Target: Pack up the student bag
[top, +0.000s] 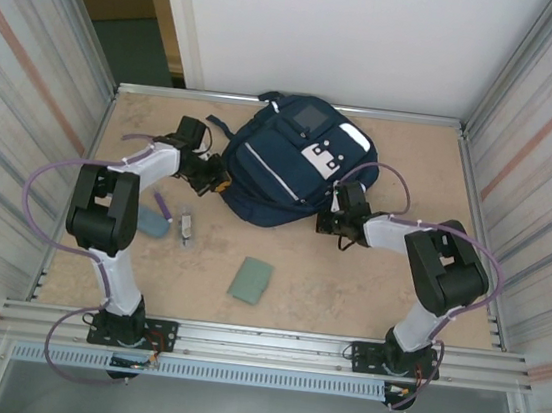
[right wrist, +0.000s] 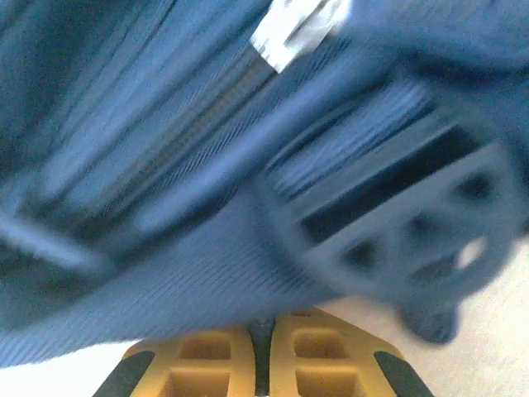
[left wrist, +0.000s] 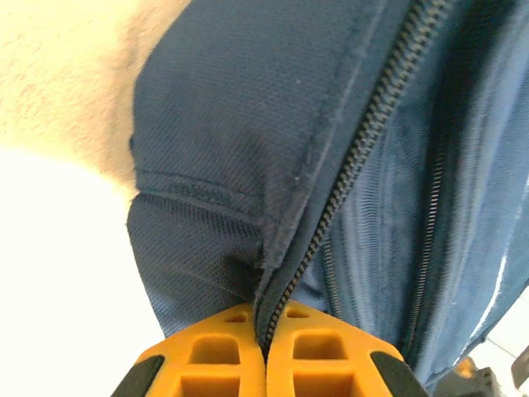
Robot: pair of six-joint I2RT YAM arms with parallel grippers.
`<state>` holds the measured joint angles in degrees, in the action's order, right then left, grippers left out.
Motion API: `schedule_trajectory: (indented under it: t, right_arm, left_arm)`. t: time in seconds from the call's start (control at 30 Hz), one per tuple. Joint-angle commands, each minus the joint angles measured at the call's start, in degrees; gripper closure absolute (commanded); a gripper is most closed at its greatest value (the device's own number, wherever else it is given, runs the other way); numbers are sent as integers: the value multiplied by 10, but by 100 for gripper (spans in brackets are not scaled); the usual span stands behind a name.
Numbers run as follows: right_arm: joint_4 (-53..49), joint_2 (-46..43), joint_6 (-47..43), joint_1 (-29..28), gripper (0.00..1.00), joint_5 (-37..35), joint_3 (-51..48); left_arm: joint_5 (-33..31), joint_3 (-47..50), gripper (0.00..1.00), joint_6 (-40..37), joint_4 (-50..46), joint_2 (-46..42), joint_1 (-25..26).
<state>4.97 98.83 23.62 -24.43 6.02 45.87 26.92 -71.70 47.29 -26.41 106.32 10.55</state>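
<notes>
Two grippers sat against the large navy-blue fabric student bag (top: pixel 280 172) with thin pale stripes. It lay front-up on the tan table (top: pixel 421 174), at 12 o'clock of the table's middle and close to the far wall.

In the overhead view the left gripper (top: pixel 215 179) met the bag's edge at its 9 o'clock and the right gripper (top: pixel 338 222) at its 4 o'clock. The bag's long axis ran from about 1 o'clock to 7 o'clock. The end with the small square grey panel (top: pixel 308 120) pointed to 1 o'clock, and the white buckle patch (top: pixel 325 156) sat at 3 o'clock of the bag's middle. A flat green square sheet (top: pixel 250 279) lay well apart at the bag's 6 o'clock.

The left wrist view added what the overhead could not. The orange fingers (left wrist: pixel 215 364) were pressed together, and the dark zip seam (left wrist: pixel 364 141) and a fold of fabric ran into the slit between them, so the left gripper pinched the bag there.

The right wrist view was blurred. It showed the right gripper nearly closed beneath the fabric, near a dark plastic buckle (right wrist: pixel 413 240). Whether it pinched any cloth could not be told.
</notes>
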Motion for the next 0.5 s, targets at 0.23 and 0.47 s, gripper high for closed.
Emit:
schedule_trajectory:
  t: [0.23, 0.47]
  right_arm:
    - [-37, 55, 30, 101, 86, 40, 23]
    - [-66, 5, 24, 110, 74, 12, 21]
  left_arm:
    - [74, 30, 100, -42, -33, -7, -10]
    - [-30, 28, 100, -77, -54, -40, 26]
